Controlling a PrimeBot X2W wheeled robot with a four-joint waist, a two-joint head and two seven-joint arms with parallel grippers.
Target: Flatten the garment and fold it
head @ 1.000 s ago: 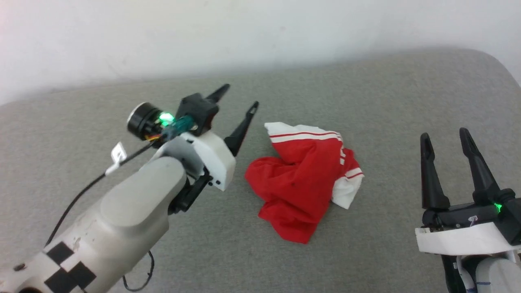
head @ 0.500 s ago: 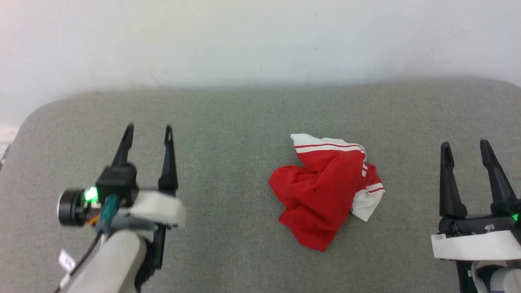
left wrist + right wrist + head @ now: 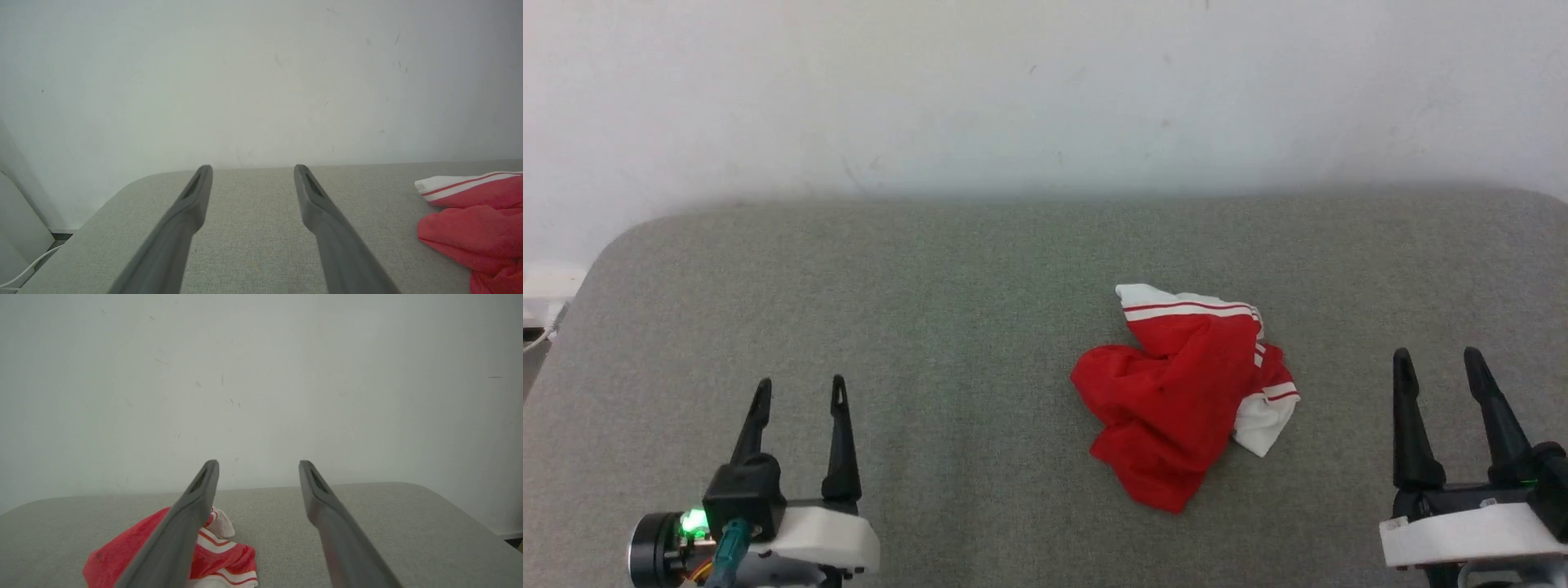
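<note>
On the grey table [image 3: 931,327], right of centre, the shirt [image 3: 1184,400] lies crumpled in a heap. Both the left pincer [image 3: 800,384] and the right pincer [image 3: 1436,355] stand open and empty, well apart from it. Bunched layers could make a pinch catch several thicknesses, so spreading might only drag the heap.

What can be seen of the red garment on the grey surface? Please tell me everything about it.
The garment is a thin red cloth with white parts that carry red stripes. It lies crumpled in a heap, not flattened or folded, right of the middle of the grey fabric surface, which alone touches it. The left gripper and right gripper stand apart from it, open.
</note>
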